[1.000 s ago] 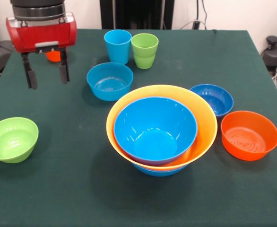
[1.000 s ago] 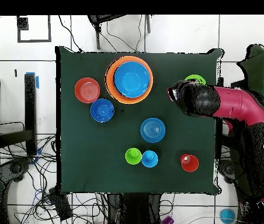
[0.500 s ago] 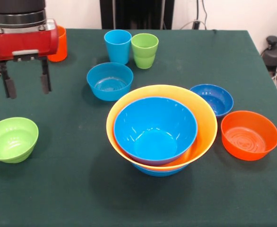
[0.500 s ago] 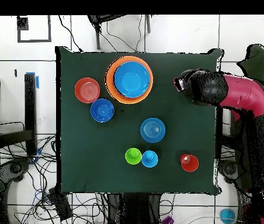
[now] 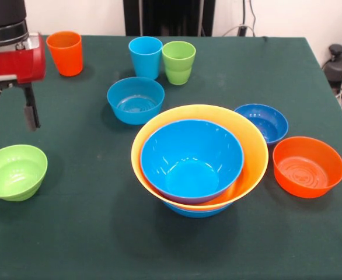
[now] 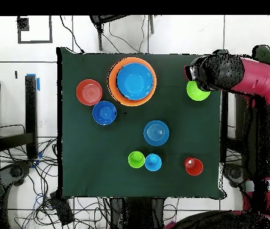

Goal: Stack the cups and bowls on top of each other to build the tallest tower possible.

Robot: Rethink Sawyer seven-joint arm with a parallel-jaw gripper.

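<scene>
Since a second ago our gripper has slid sideways to the table edge, uncovering the orange cup. We see its jaws apart and empty, hanging just above the green bowl. Our tower sits mid-table, blue bowl nested in yellow over blue. From overhead the arm hides part of the green bowl; the jaws show only from the front.

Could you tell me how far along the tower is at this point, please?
Done: three large bowls nested as the tower. In hand: nothing; the open gripper hangs above the lime green bowl. Left: that bowl, three other single bowls and all three cups.
</scene>
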